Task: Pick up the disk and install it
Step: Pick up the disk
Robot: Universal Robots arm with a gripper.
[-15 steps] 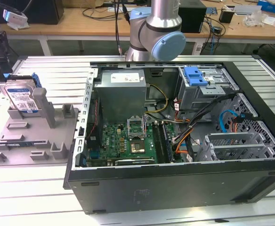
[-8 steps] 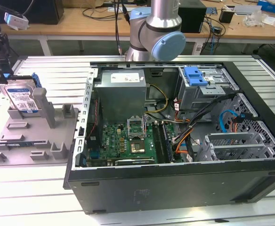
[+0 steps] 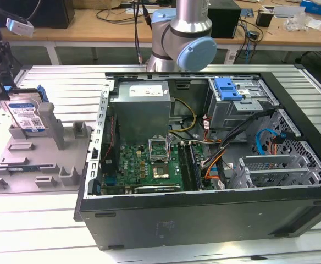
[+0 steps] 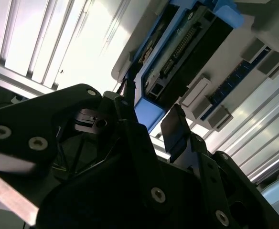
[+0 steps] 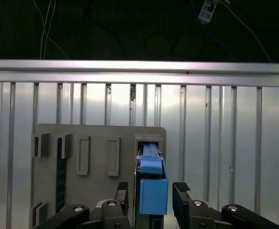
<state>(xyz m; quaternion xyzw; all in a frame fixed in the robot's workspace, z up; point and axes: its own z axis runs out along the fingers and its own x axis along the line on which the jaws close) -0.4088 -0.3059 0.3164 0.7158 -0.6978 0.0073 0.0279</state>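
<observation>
Table (image 3: 28, 220): a silver table made of long slats is seen under everything.
Grey holder (image 3: 39, 159): it is laid flat on the table, near the table's edge at the exterior view's left.
Disk (image 3: 27, 113): it is stood up on its thin side in a slot near one corner of the grey holder. It is silver, with a white-and-blue label on its face and a blue frame (image 5: 153, 193) round its edges.
Gripper (image 5: 151, 188): it is held right over the top end of the disk, and the blue end is seen poking up between the fingers.
Jaws: they are kept apart. One black finger (image 5: 180, 192) is seen on each side of the blue frame in both wrist views, with a thin gap left at the sides, so nothing is squeezed yet.
Computer case (image 3: 204, 220): a big black case is laid open on the table just beside the grey holder, toward the exterior view's right. A green board (image 3: 149, 162) and a grey box (image 3: 141, 104) are seen inside.
Work so far: the disk is not yet lifted out of its slot.
Arm (image 3: 182, 38): its silver and blue joint is seen behind the case.
</observation>
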